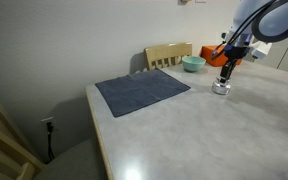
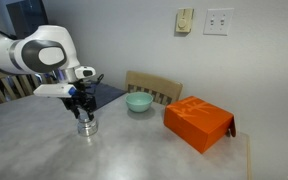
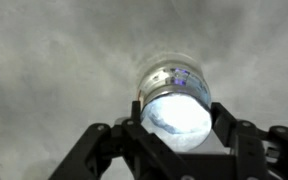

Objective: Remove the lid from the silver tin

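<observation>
On the pale, marbled desk [image 1: 174, 130] stands the silver tin [image 2: 87, 127], upright and out in the open, apart from the other things. In the wrist view its lid [image 3: 178, 116] sits on top as a bright disc washed out by glare, with a band of the tin's wall showing beyond it. The pincer [image 2: 83, 112] hangs straight over the tin on the white arm [image 2: 39, 55], pointing down, with its jaws apart. In the wrist view the two dark fingers [image 3: 134, 128] stand one on each side of the lid, close to its rim; whether they touch it cannot be told. In both exterior views the fingertips sit at about the level of the tin's top. Farther along the desk, a teal bowl [image 2: 138, 102] stands in front of a wooden chair back [image 2: 154, 87], and an orange box [image 2: 198, 124] lies well off to one side of the bowl. A dark grey mat [image 1: 142, 91] lies flat near the desk's edge — well clear of the tin.
</observation>
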Robot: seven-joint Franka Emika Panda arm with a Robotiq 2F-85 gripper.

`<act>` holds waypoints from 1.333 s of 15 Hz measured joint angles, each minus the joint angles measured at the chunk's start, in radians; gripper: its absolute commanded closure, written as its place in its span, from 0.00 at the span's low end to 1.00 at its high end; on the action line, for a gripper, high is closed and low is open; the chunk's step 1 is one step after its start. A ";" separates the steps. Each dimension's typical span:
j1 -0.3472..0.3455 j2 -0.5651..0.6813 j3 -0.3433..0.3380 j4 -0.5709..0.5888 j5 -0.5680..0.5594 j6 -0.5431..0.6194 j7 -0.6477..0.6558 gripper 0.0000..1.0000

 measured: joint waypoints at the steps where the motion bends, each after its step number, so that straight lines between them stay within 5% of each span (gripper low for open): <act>1: 0.008 -0.012 -0.003 -0.003 -0.013 0.000 0.011 0.56; 11: 0.053 -0.083 0.004 -0.029 -0.070 -0.063 0.072 0.56; 20: 0.074 0.041 0.063 0.036 -0.068 -0.171 0.046 0.56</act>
